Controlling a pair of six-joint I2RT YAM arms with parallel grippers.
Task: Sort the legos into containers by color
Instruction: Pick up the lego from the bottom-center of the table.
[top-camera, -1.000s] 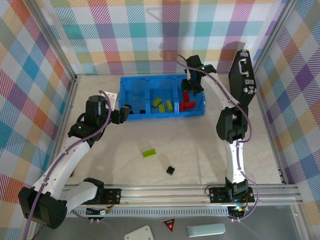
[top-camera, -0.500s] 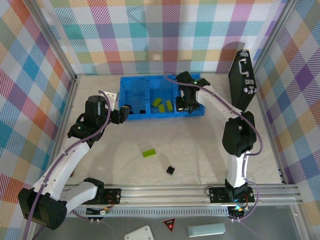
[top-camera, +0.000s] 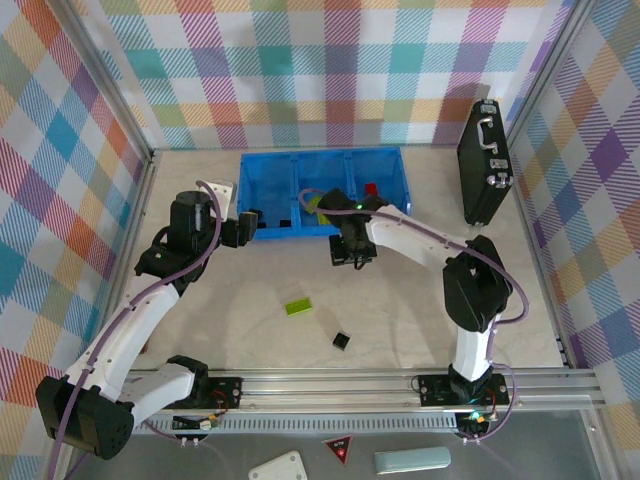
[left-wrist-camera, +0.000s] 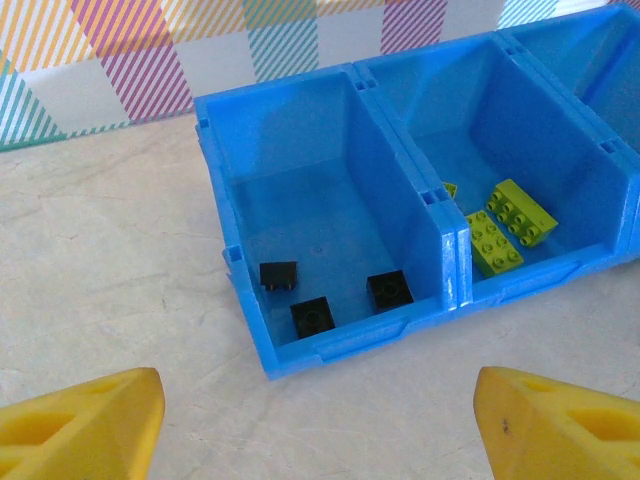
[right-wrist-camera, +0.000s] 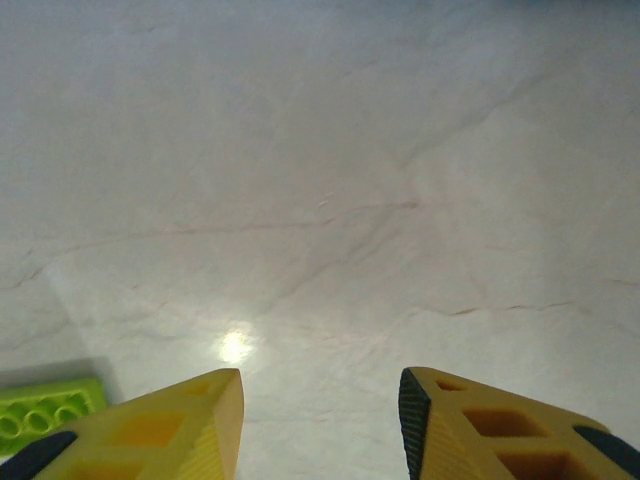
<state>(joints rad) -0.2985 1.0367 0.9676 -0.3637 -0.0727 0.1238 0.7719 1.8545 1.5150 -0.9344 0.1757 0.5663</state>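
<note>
Right tool, fingers apart, nose-down just before tray.

Right wrist view: a lime-green lego at eight o'clock runs off the edge. Overhead, the right arm partly hides the tray's middle compartment.

Your left arm and right arm wear smooth white shells between chunky black joints. A purple-grey cable trails along each. Your wedge-shaped fingers are yellow, with dark pads at the tips.
</note>
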